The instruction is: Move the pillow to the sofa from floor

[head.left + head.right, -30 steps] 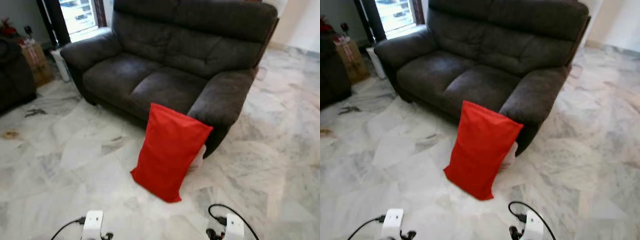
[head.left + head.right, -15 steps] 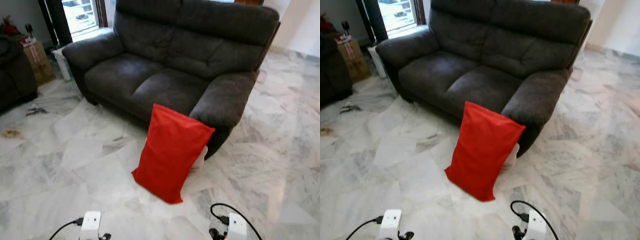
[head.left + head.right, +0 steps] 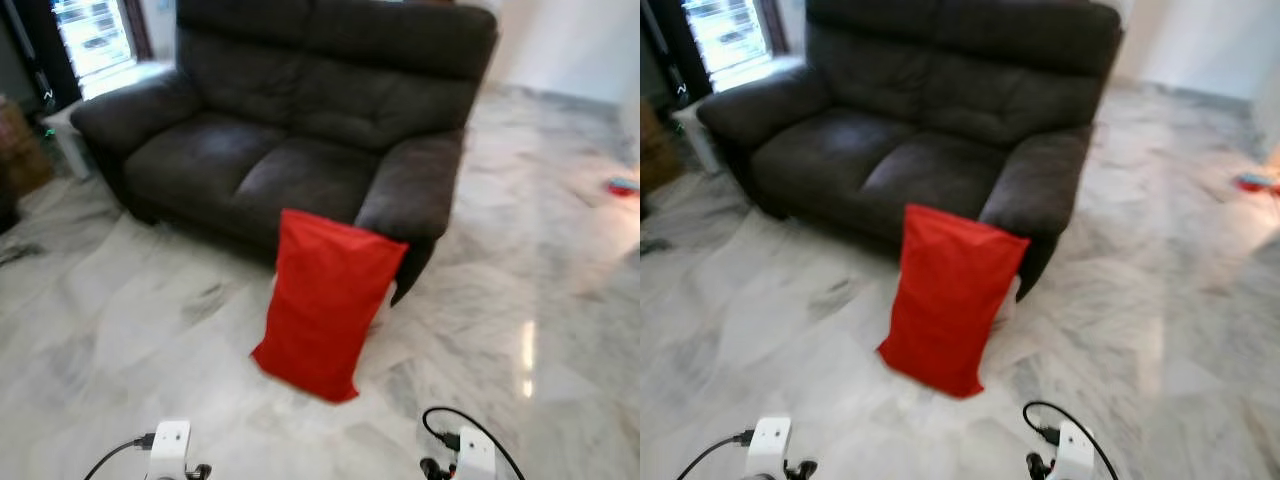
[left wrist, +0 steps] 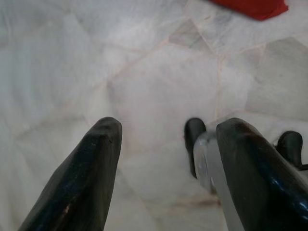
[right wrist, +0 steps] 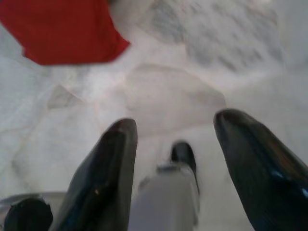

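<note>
Pillow is standing at frame centre on the floor, leaning on the sofa arm, so it's upright. L gripper and R gripper are hanging spread w/ nothing held, approach pending.

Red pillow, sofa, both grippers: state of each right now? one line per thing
red pillow: on the marble floor, standing on its lower edge, leaning against the sofa's front by the armrest, not gripped.
dark sofa: seat cushions bare, nothing on them.
left gripper: open, holding nothing, low over the floor, short of the pillow.
right gripper: open, holding nothing, low over the floor, short of the pillow.
</note>
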Robot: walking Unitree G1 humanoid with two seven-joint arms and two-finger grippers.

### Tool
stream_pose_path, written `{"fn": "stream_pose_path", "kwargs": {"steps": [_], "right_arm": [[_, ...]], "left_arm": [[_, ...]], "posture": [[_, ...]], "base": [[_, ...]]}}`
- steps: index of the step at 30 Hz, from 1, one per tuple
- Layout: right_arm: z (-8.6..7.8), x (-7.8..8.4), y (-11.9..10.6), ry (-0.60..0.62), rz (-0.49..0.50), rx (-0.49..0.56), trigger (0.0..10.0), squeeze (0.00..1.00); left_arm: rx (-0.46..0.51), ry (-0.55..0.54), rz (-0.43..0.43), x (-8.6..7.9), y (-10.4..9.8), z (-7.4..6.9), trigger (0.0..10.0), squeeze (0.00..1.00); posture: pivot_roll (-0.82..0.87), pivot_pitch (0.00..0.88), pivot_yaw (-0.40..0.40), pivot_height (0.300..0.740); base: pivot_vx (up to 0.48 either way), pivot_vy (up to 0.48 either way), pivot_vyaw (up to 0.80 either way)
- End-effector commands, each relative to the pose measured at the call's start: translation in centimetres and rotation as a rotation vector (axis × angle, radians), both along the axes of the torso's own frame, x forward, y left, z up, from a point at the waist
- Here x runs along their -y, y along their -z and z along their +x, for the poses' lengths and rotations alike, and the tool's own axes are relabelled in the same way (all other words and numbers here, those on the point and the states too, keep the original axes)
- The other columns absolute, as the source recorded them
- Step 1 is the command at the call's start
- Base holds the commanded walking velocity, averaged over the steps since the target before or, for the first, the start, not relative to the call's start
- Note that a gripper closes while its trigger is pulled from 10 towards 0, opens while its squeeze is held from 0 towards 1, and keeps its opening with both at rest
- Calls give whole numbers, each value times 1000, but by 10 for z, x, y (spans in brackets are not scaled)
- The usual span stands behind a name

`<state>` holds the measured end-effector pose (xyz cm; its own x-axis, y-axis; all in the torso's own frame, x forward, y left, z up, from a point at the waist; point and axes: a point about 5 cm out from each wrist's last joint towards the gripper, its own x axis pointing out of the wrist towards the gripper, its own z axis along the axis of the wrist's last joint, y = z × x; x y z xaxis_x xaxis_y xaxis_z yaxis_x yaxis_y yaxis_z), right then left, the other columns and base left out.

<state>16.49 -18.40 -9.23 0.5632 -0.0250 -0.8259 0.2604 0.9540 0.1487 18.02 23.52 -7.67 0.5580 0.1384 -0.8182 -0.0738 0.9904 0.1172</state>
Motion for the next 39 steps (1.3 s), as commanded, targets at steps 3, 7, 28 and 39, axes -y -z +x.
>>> {"fn": "stream_pose_path", "kwargs": {"steps": [3, 7, 28, 39], "right_arm": [[2, 2, -1, 9, -5, 4, 10000, 0], [3, 1, -1, 6, 1, 6, 10000, 0], [4, -2, -1, -12, 11, 7, 10000, 0], [4, -3, -1, -17, 11, 6, 10000, 0]], "left_arm": [[5, -6, -5, -3, -1, 0, 10000, 0], [4, -6, -10, 1, 1, -1, 10000, 0], [12, -7, -21, 10, 2, 0, 10000, 0], [6, -19, -12, -6, 1, -7, 10000, 0]], "posture": [[-56, 0, -53, 740], [-56, 0, -54, 740], [-56, 0, -56, 740], [-55, 0, -57, 740]], "base": [[0, 480, 0], [0, 480, 0], [0, 480, -499], [0, 480, -800]]}}
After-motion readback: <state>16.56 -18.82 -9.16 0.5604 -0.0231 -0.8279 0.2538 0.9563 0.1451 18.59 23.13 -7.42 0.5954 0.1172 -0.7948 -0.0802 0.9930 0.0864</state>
